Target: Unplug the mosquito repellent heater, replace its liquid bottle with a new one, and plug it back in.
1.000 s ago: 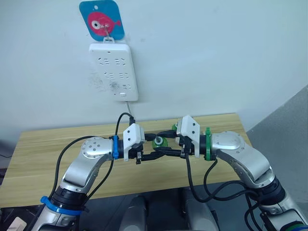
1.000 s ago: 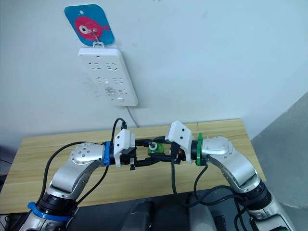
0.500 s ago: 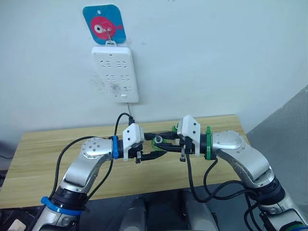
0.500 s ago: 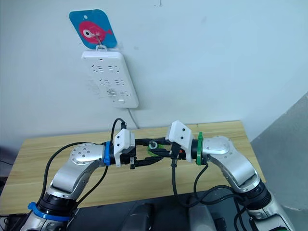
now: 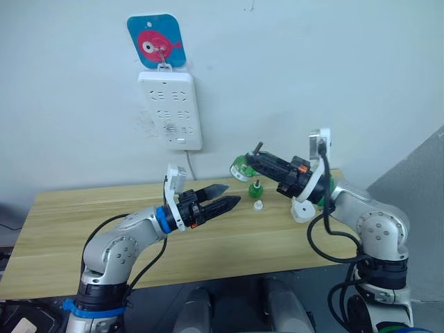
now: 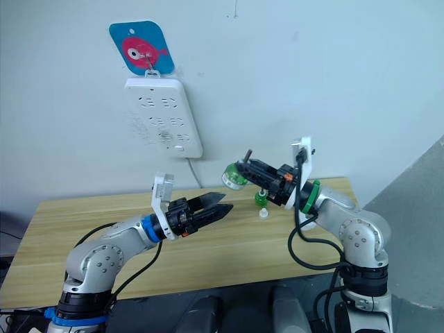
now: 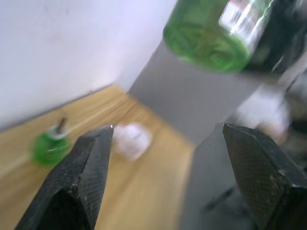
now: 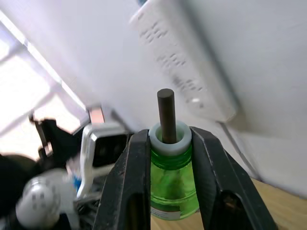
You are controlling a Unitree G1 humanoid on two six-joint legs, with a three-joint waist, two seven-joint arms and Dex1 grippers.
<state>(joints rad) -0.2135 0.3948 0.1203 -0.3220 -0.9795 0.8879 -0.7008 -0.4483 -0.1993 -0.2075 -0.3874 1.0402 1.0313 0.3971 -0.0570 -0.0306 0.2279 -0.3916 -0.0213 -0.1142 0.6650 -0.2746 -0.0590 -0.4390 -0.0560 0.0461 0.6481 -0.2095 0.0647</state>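
Right wrist view: right pincer [image 8: 169,158] clamped on green bottle [image 8: 172,184]; left pincer [image 5: 223,196] apart, empty.

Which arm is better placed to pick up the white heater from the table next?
Probably the left. The left tool is open and empty, while the right tool is shut on the green bottle. The heater does lie nearer the right arm, though.

The white lump [image 5: 302,210] near the tabletop's right edge sits partly behind the right arm. The small white piece [image 5: 257,205] beside the little green bottle [image 5: 255,188] is a cap.
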